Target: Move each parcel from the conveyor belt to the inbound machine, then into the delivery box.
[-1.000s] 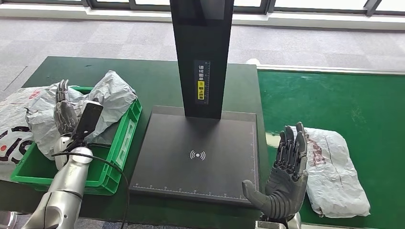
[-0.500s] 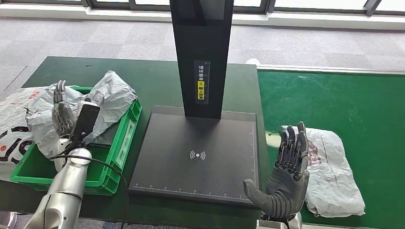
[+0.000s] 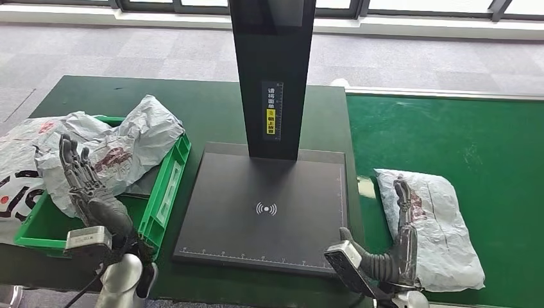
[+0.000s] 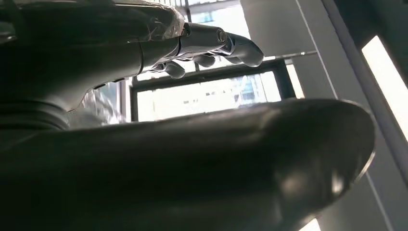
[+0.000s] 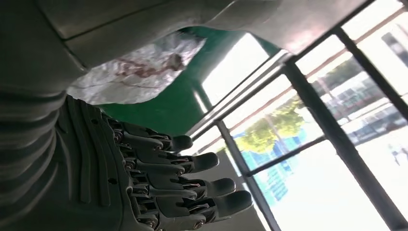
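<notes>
Parcel (image 3: 431, 226) pickup is the step in hand, as I judge it: a grey plastic mailer lies flat on the green conveyor belt (image 3: 487, 147), touching the outer side of my right robot hand (image 3: 401, 240). That robot hand stands edge-on against the bag with its fingers straight and holds nothing. My left robot hand (image 3: 90, 192) is raised, fingers spread and empty, just in front of the green delivery box (image 3: 168, 192), where crumpled grey parcels (image 3: 115, 151) are already piled. Between my two robot hands lies the black inbound machine (image 3: 266, 212), its flat plate bare.

Next, I think, my right robot hand must get its fingers over or under the slack bag and close on it, then carry it inward onto the plate.

Writing: the machine's upright post carries a small black-and-yellow label (image 3: 273, 110), telling in Chinese to place the waybill face up. The plate bears a wireless-wave symbol. Red marks on the mailer are illegible.
</notes>
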### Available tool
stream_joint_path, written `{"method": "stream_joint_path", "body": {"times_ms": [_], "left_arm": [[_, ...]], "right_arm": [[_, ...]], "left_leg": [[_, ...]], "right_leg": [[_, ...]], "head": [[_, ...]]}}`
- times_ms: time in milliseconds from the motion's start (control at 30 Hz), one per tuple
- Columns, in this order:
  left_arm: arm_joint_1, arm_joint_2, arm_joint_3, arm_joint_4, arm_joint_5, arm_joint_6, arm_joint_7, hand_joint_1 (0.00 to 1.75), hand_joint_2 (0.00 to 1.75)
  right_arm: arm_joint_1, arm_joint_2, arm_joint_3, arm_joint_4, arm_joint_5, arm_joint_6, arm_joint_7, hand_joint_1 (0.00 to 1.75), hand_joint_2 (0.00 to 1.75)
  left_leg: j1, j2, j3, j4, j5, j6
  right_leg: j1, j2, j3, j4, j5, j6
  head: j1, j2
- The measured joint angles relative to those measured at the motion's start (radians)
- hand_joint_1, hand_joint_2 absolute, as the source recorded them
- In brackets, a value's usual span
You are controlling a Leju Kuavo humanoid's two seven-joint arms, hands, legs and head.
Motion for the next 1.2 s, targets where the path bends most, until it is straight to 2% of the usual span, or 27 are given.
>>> {"method": "stream_joint_path", "body": {"times_ms": [67, 200, 467, 833, 1200], "left_arm": [[0.027, -0.011, -0.065, -0.025, 0.030, -0.011, 0.000, 0.00, 0.00], [0.055, -0.027, -0.142, -0.032, 0.074, -0.044, 0.001, 0.00, 0.00], [0.061, -0.054, -0.169, -0.031, 0.081, -0.112, 0.003, 0.00, 0.00], [0.053, -0.076, -0.169, -0.014, 0.051, -0.119, 0.004, 0.00, 0.00], [0.022, -0.088, -0.169, 0.036, 0.037, -0.130, 0.004, 0.00, 0.00]], "right_arm": [[0.008, -0.006, -0.045, 0.005, 0.043, 0.055, 0.063, 0.00, 1.75], [0.019, -0.021, -0.123, 0.015, 0.074, 0.117, 0.102, 0.00, 1.75], [0.029, -0.038, -0.269, 0.037, 0.173, 0.298, 0.196, 0.00, 1.75], [-0.067, -0.082, -0.500, 0.213, 0.145, 0.422, 0.163, 0.00, 1.75], [-0.161, -0.108, -0.588, 0.444, 0.146, 0.420, 0.136, 0.00, 1.75]], "left_leg": [[0.000, 0.000, -0.003, 0.000, 0.000, 0.000], [0.000, 0.000, -0.006, 0.000, 0.000, 0.000], [0.000, 0.000, -0.004, 0.000, 0.000, 0.000], [0.000, 0.000, -0.006, 0.000, 0.000, 0.001], [0.000, 0.001, -0.006, 0.000, 0.000, 0.001]], "right_leg": [[0.000, -0.001, 0.001, 0.000, 0.000, 0.000], [0.000, 0.000, 0.001, 0.000, 0.000, 0.000], [0.000, 0.000, 0.001, 0.001, 0.000, 0.000], [-0.001, 0.000, 0.001, 0.000, 0.000, 0.001], [0.000, 0.000, 0.001, 0.000, 0.000, 0.001]], "head": [[0.000, 0.000], [0.000, 0.000], [0.000, 0.000], [0.000, 0.000], [0.000, 0.000]]}}
